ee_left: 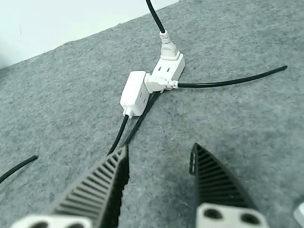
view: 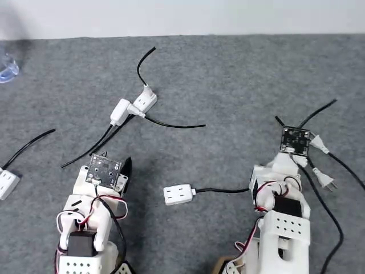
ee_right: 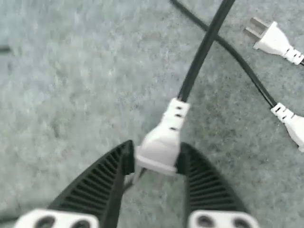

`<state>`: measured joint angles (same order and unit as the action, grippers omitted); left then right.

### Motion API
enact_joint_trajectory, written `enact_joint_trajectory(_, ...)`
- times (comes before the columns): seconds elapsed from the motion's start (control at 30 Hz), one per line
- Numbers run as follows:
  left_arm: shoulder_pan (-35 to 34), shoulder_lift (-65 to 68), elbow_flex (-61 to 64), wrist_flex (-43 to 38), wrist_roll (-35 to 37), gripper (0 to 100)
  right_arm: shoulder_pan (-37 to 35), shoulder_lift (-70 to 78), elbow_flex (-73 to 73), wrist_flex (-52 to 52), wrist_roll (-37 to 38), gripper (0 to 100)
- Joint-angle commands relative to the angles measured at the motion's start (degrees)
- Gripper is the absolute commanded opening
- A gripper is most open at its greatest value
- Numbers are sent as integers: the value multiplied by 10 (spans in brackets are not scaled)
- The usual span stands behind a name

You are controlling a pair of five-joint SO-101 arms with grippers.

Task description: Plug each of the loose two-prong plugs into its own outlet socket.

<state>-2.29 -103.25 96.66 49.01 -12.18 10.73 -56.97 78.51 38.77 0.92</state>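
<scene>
The right gripper (ee_right: 156, 148) pinches a white two-prong plug (ee_right: 164, 133) by its body, one black finger (ee_right: 107, 180) pressed on each side. The plug's long axis runs along the fingers: the cord end points away from the wrist, the prong end back toward it. Plug and gripper are to the right of the free outlet socket (view: 177, 194). The left gripper (ee_left: 159, 154) is left of that socket, with its fingers spread.
</scene>
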Motion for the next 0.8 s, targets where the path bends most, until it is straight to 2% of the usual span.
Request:
enact_joint_trajectory(0.0, 3, -7, -2, 0, -6, 198, 8, -15, -11, 48, 23, 368)
enact_joint_trajectory(0.1, 3, -7, -2, 0, -6, 198, 20, -15, -40, 91, 30, 381)
enact_joint_trajectory(0.3, 3, -7, -2, 0, -6, 198, 84, -15, -173, 196, 141, 296)
enact_joint_trajectory(0.43, 3, -7, -2, -1, -6, 198, 111, -7, -266, 171, 325, 251)
enact_joint_trajectory(0.57, 3, -7, -2, -1, -6, 198, 103, -5, -248, 141, 559, 246)
enact_joint_trajectory(0.63, 3, -6, -2, -1, -6, 198, 92, 4, -219, 132, 648, 244)
enact_joint_trajectory(0.7, 3, -6, -2, -1, -6, 198, 76, 11, -178, 100, 709, 242)
enact_joint_trajectory(0.77, 3, -6, -2, -1, -6, 198, 63, 13, -140, 42, 710, 242)
